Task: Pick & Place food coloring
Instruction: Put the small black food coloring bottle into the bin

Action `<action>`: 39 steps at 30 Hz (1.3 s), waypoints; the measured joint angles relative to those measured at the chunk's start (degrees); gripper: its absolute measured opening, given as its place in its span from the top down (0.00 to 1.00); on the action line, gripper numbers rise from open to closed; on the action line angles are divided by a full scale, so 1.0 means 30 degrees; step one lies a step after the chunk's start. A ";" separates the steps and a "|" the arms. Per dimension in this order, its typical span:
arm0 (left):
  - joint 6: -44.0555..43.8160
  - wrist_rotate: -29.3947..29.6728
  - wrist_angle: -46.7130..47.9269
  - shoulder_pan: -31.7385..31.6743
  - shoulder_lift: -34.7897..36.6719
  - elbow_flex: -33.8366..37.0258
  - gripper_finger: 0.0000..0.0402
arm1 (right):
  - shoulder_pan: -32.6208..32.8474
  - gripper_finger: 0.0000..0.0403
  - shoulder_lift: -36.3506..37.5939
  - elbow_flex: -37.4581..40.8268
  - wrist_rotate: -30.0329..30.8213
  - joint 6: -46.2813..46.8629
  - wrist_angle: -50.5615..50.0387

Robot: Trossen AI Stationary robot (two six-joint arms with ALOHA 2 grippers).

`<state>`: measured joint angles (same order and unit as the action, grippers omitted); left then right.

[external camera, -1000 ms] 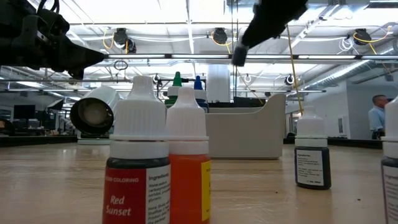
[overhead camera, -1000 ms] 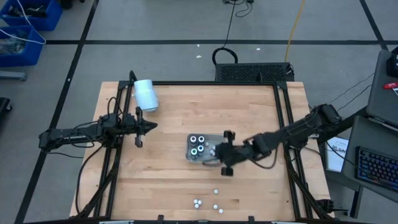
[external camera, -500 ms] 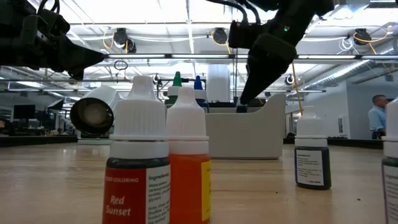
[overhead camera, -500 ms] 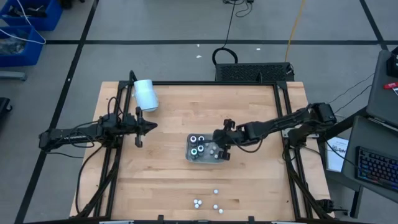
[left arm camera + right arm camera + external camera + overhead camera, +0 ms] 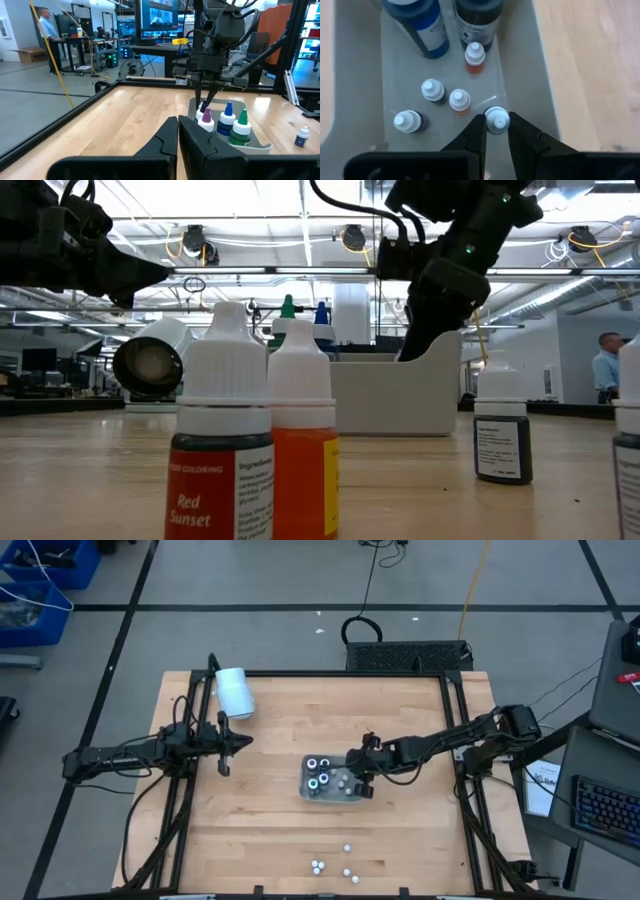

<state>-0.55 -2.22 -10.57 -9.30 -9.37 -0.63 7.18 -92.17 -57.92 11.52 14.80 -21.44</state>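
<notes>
Closely around held bottle: other bottles

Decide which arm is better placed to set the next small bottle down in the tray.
Right. Its tool is down inside the grey tray with a white-capped bottle between its fingers; the left tool waits apart from it near the table's left side.

Glossy plastic bottles (matt caps) on smooth wood table.

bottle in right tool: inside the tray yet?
Inside. The small white-capped bottle sits upright between the right tool's fingers, over the grey rectangular tray's floor.
</notes>
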 joint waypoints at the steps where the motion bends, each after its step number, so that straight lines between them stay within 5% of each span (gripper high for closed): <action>1: 0.0003 0.0007 0.0000 0.0000 0.0000 -0.0003 0.95 | 0.0000 0.88 0.0018 0.0088 -0.0244 -0.0006 0.0069; 39: -0.1690 0.0052 -0.1545 0.0001 0.0001 -0.0003 0.95 | -0.0095 0.85 -0.0004 0.0200 -0.0945 0.0404 -0.1535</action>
<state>-5.61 -2.06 -15.20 -9.30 -9.36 -0.64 6.90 -92.18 -57.32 8.69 16.01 -26.05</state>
